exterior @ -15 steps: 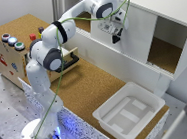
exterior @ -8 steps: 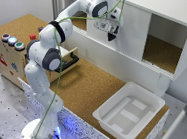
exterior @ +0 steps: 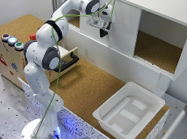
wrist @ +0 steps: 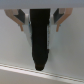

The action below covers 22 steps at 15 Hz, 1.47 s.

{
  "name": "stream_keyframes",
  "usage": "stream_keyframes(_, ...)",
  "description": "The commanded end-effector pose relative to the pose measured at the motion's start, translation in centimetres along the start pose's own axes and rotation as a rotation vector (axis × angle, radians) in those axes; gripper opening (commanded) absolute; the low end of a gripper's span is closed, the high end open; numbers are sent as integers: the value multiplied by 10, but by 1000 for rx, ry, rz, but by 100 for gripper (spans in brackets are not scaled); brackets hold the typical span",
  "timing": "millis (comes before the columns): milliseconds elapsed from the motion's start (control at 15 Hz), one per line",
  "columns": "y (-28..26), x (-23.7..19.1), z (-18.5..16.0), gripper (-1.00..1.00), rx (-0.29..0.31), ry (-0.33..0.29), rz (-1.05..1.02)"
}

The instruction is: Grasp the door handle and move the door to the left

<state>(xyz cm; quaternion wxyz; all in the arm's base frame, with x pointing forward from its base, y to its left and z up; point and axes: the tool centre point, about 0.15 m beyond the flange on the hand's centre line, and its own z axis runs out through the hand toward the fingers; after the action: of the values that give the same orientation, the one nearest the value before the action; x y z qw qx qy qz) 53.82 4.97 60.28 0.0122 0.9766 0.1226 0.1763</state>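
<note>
no readable text, labels, brands, numbers or signs in either view

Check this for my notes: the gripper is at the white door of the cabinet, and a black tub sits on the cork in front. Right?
Not quite. The tub is white, not black, as the exterior view shows. The rest holds: the gripper is at the white door of the cabinet, and the tub sits on the cork in front.

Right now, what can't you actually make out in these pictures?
- The door handle: the wrist view shows only a blurred dark shape; in the exterior view the tool covers it.
- Whether the tool is shut on it: too blurred.
- The door: its edge toward the exterior view's left is hidden behind the arm.
</note>
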Motion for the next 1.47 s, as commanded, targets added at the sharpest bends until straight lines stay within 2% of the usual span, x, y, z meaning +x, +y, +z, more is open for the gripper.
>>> stream_keyframes(0, -70, -20, 15, -100, -108, 70, -11)
stream_keyframes(400, -120, -10, 16, -100, -84, 79, -70)
stream_keyframes(867, -133, -10, 10, -100, -71, 86, -74)
stream_keyframes(933, -134, -11, 9, 100, -67, 75, -65)
stream_keyframes(1000, -133, -13, 7, 100, -76, 51, -46)
stream_keyframes(1133, -129, -18, -5, 100, -74, 49, -26)
stream_keyframes(1200, -129, -23, -12, 100, -98, 49, -24)
stream_keyframes(1400, -120, -44, -22, 100, -92, 16, -36)
